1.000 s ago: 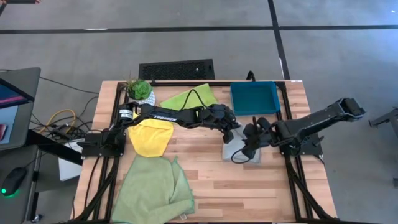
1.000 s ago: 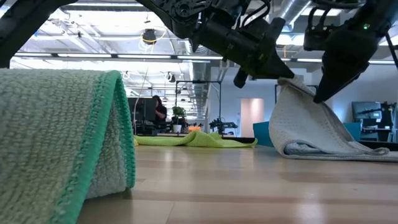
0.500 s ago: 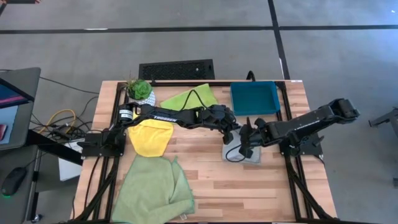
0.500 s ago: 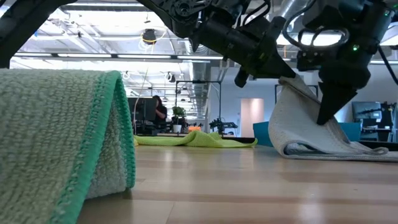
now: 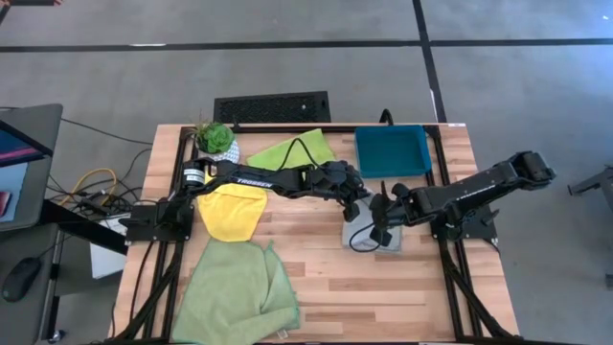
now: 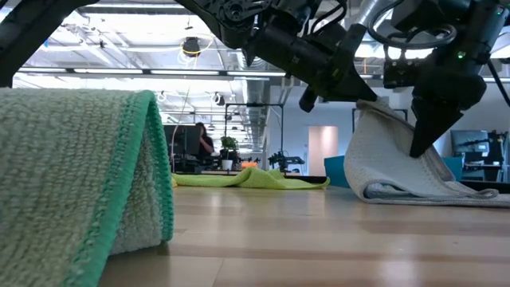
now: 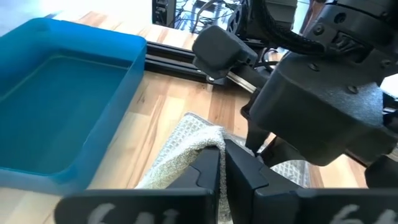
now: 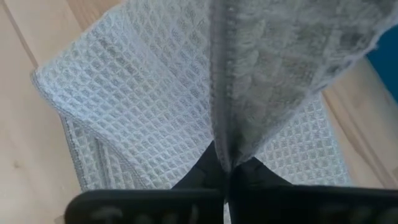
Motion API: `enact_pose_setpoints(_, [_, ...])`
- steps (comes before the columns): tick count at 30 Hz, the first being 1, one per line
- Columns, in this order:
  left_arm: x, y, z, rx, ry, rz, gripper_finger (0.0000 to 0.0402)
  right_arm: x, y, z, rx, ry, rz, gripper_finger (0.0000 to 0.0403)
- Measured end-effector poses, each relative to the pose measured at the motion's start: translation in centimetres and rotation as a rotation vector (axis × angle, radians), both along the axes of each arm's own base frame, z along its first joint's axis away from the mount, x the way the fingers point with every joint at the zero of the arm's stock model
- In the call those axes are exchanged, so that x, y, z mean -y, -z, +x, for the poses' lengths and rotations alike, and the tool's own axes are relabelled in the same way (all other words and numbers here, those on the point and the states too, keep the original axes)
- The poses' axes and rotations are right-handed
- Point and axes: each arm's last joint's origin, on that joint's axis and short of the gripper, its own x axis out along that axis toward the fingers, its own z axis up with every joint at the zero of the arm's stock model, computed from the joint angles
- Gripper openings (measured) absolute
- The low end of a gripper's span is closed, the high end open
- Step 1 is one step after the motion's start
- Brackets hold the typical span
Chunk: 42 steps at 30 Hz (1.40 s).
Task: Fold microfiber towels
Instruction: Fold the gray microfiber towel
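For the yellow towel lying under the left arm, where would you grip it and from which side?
Judging by the high view, take the yellow towel by its free corner at the table's front, coming straight down from above. It lies flat, and the left arm covers its far edge, so only the near edge is open. Both grippers are busy: left gripper and right gripper are shut on the grey towel.

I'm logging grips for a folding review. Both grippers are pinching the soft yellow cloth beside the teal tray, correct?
Not quite: the cloth is the grey waffle-weave towel, not the yellow one. The low view shows the left gripper and right gripper both shut on it, near the rigid teal rectangular tray.
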Motion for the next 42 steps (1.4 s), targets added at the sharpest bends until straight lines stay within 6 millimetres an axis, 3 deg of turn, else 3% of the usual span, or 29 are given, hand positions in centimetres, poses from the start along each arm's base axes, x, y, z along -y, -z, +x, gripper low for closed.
enact_pose_setpoints(8, [0.0,0.1,0.0,-0.007,-0.004,-0.003,0.0078,0.0,0.0,0.0,0.000,0.000,0.001,0.0021])
enact_pose_setpoints(15, [-0.4,0.5,-0.3,-0.056,0.005,0.031,0.0130,0.1,0.1,-0.3,-0.021,0.059,0.014,0.0007])
enact_pose_setpoints(21, [-1.3,0.7,-0.4,-0.082,0.004,0.066,0.0137,0.0,0.3,-1.0,-0.081,0.138,0.057,0.0023])
enact_pose_setpoints(31, [-1.4,1.2,-0.7,-0.139,0.012,0.076,0.0138,0.0,0.4,-1.8,-0.151,0.270,0.148,0.0014])
enact_pose_setpoints(42, [-1.5,1.9,-1.2,-0.245,-0.031,0.119,0.0138,0.0,0.5,-1.9,-0.170,0.276,0.151,0.0029])
